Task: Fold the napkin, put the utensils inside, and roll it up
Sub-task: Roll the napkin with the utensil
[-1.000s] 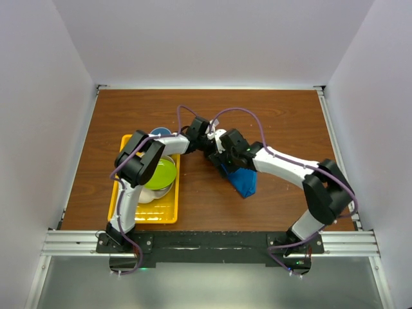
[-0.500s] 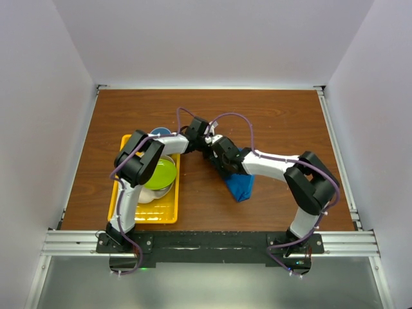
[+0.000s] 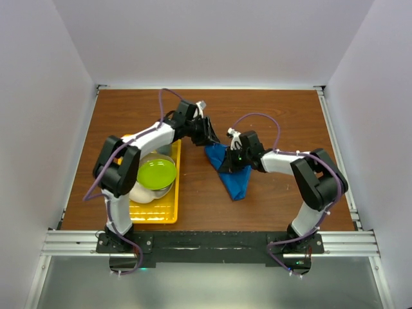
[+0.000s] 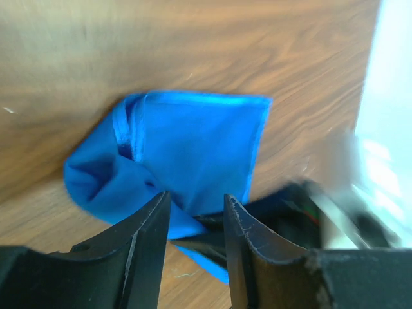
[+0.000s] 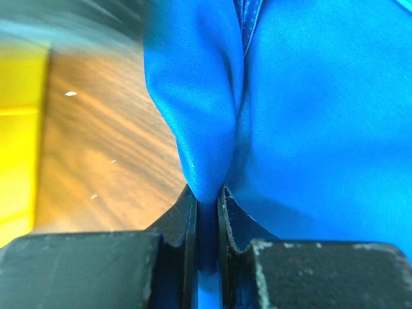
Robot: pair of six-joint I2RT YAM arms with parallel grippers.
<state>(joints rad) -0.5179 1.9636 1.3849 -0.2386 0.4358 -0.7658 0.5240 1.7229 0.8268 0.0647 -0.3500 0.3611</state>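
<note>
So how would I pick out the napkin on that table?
Start at the brown wooden table, then look just right of the yellow tray, near the middle. The napkin is the crumpled bright blue cloth pinched by the right gripper; it is the only cloth there.

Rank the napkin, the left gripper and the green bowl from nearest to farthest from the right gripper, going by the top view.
1. napkin: nearest, a fold of it pinched in the shut right gripper, mid-table.
2. left gripper: open, just up-left of it, over the napkin's far corner.
3. green bowl: farthest, off to the left, in the yellow tray.
</note>
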